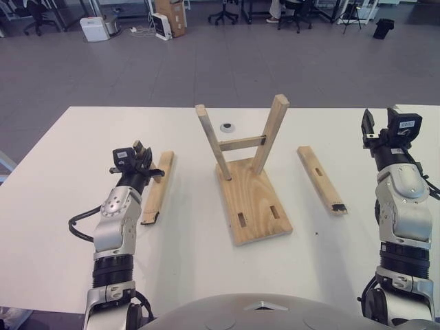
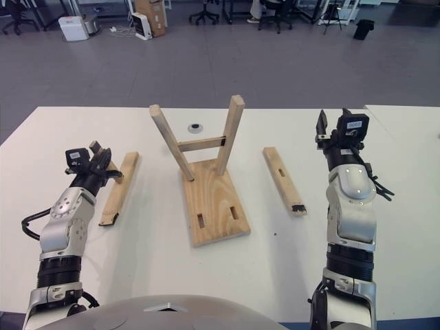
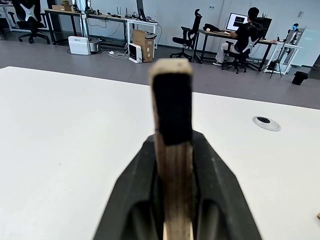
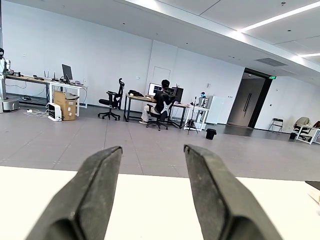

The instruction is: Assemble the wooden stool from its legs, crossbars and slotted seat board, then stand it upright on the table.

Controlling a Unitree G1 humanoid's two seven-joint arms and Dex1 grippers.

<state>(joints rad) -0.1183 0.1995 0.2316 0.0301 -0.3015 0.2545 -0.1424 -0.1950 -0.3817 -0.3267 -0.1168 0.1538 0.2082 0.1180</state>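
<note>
The slotted seat board (image 1: 256,201) lies flat mid-table. Two legs (image 1: 271,133) stand in its far slots, leaning apart and joined by a crossbar (image 1: 242,143). The two near slots (image 1: 241,220) are bare. To the left, a loose leg (image 1: 159,187) lies on the table, and my left gripper (image 1: 146,165) is shut on a separate small piece beside it; the wood (image 3: 172,150) sits between the fingers (image 3: 134,195). Another loose leg (image 1: 321,179) lies right of the board. My right gripper (image 1: 380,130) is raised at the far right, open, with nothing between its fingers (image 4: 90,200).
A round cable grommet (image 1: 227,127) is set in the white table (image 1: 82,137) behind the board. Beyond the far table edge lies open grey floor, with chairs and desks (image 4: 60,82) further back.
</note>
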